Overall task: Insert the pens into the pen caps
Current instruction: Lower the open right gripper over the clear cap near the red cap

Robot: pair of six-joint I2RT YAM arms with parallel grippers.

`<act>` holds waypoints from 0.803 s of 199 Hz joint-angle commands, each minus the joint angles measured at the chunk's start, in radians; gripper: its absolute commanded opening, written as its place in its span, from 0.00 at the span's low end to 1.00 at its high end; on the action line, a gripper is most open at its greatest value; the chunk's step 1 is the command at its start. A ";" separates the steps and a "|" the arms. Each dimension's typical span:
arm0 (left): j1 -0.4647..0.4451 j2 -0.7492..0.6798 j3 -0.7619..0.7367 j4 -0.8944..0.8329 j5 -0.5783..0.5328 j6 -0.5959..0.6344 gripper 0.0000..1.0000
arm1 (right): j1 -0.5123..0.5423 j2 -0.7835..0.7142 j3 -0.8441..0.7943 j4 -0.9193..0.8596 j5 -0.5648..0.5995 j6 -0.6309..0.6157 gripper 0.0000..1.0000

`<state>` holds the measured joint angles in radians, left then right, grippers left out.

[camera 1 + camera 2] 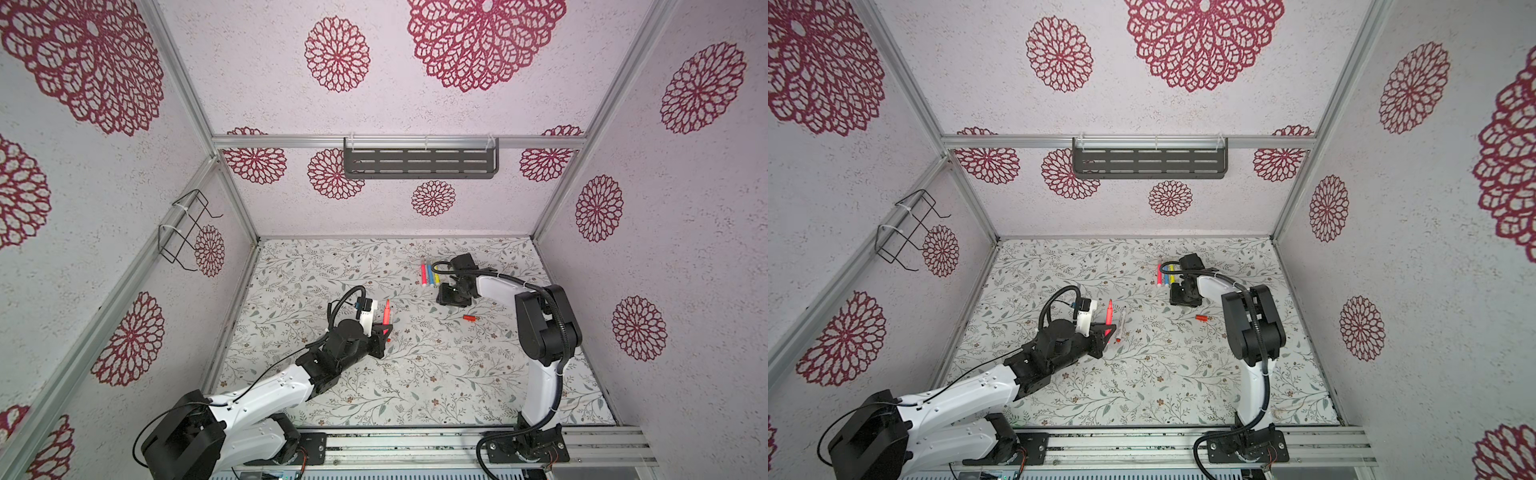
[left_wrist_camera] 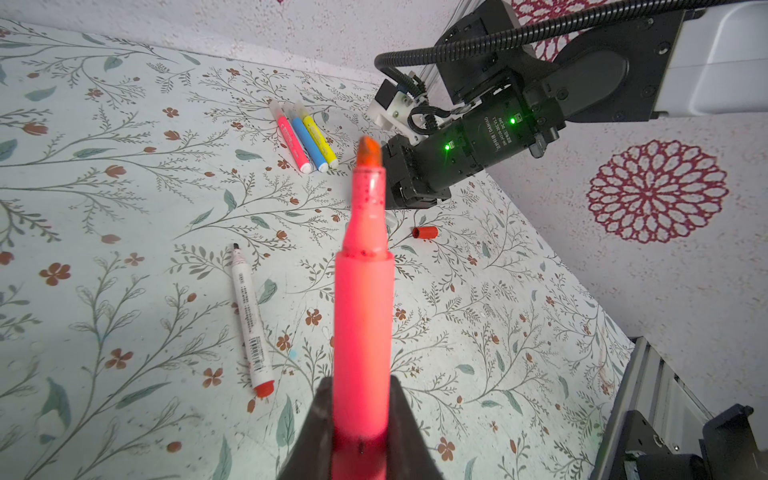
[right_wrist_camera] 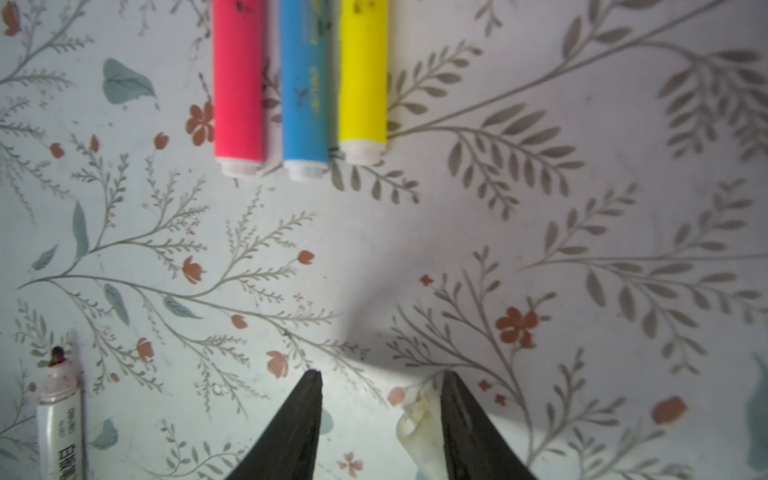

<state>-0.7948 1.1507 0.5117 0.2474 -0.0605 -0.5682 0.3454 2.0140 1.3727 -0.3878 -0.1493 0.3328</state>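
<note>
1. Left wrist view: the orange pen is riding in the left gripper; the jaws are clamping its rear end, so the bare tip is pointing forward, clear of the table and seemingly ready to meet a cap.
2. Right wrist view: the pale cap is lying on the table between the jaws of the right gripper, against the inner face of one finger; the jaws are standing apart with floral surface showing between them, so nothing is being gripped; the claw is apparently lining up to close on the cap.
3. Just ahead of that claw, the pink pen, the blue pen and the yellow pen are lying side by side in a tidy row; their pale far ends in the left wrist view are suggesting caps already fitted.
4. Nearer the held pen, the white marker is lying uncapped, dark tip exposed; the red cap is resting well apart from it, probably awaiting its turn.
5. Risk: the small, light cap is likely to skid or tip as the jaws are closing.
</note>
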 commanded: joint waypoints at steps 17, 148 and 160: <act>0.009 -0.029 -0.018 -0.004 -0.016 0.011 0.00 | 0.050 -0.016 -0.013 -0.031 -0.011 0.001 0.48; 0.014 -0.037 -0.018 -0.003 -0.017 0.013 0.00 | 0.067 -0.273 -0.210 -0.020 0.106 0.014 0.47; 0.014 -0.042 -0.016 -0.009 -0.019 0.014 0.00 | 0.067 -0.287 -0.204 -0.017 0.132 0.022 0.48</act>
<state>-0.7906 1.1309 0.4942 0.2409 -0.0662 -0.5678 0.4133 1.7992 1.1507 -0.3965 -0.0723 0.3344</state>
